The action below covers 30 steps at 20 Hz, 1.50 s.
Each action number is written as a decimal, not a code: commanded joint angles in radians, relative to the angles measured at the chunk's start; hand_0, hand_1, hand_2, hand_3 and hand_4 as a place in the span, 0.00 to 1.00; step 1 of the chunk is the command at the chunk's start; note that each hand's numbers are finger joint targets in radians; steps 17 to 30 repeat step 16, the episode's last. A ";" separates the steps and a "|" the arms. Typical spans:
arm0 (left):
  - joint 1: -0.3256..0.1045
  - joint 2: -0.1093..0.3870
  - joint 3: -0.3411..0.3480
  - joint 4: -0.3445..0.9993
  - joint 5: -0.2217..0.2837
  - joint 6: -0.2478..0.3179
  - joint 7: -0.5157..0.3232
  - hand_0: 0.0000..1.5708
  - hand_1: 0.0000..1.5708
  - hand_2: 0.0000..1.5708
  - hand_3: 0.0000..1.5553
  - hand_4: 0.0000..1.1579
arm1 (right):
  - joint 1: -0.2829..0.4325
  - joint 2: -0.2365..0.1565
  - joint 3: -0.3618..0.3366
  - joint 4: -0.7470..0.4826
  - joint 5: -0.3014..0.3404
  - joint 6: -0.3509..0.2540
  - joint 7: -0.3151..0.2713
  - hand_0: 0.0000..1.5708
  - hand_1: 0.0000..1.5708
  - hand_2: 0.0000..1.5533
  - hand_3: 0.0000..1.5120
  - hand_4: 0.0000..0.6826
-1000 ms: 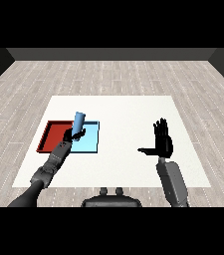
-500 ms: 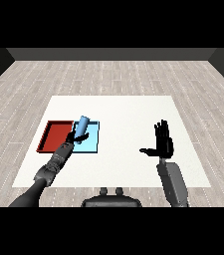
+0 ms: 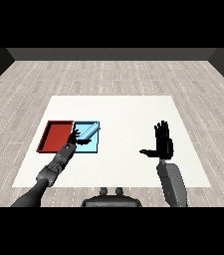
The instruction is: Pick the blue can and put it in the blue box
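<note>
— Head view, left side?
— Light blue cylindrical can [image 3: 88, 132] lying tilted over the light blue tray [image 3: 94, 146], beside the red tray [image 3: 56, 135]; left hand [image 3: 75, 137] at its lower end, fingers spread rather than curled.
— Right side?
— Right hand [image 3: 163, 141] raised over the white desk [image 3: 128, 114], fingers straight and apart, well away from the trays.

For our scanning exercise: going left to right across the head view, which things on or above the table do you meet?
red tray → left hand → blue can → right hand
</note>
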 commanded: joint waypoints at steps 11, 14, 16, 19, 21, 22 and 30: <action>0.162 -0.036 0.140 -0.464 0.148 0.059 -0.598 0.00 0.00 0.00 0.00 0.00 | 0.008 -0.002 -0.010 0.000 -0.024 0.037 0.006 0.00 0.00 0.00 0.00 0.00; 0.253 -0.066 0.119 -0.600 0.171 -0.037 -0.676 0.00 0.00 0.00 0.00 0.00 | 0.011 -0.044 -0.005 -0.058 0.001 0.014 0.070 0.00 0.00 0.00 0.00 0.00; 0.340 -0.061 0.094 -0.714 0.176 -0.071 -0.704 0.00 0.00 0.00 0.00 0.00 | 0.017 -0.033 0.001 -0.024 0.015 0.021 0.039 0.00 0.00 0.00 0.00 0.00; 0.340 -0.061 0.094 -0.714 0.176 -0.071 -0.704 0.00 0.00 0.00 0.00 0.00 | 0.017 -0.033 0.001 -0.024 0.015 0.021 0.039 0.00 0.00 0.00 0.00 0.00; 0.340 -0.061 0.094 -0.714 0.176 -0.071 -0.704 0.00 0.00 0.00 0.00 0.00 | 0.017 -0.033 0.001 -0.024 0.015 0.021 0.039 0.00 0.00 0.00 0.00 0.00; 0.340 -0.061 0.094 -0.714 0.176 -0.071 -0.704 0.00 0.00 0.00 0.00 0.00 | 0.017 -0.033 0.001 -0.024 0.015 0.021 0.039 0.00 0.00 0.00 0.00 0.00; 0.340 -0.061 0.094 -0.714 0.176 -0.071 -0.704 0.00 0.00 0.00 0.00 0.00 | 0.017 -0.033 0.001 -0.024 0.015 0.021 0.039 0.00 0.00 0.00 0.00 0.00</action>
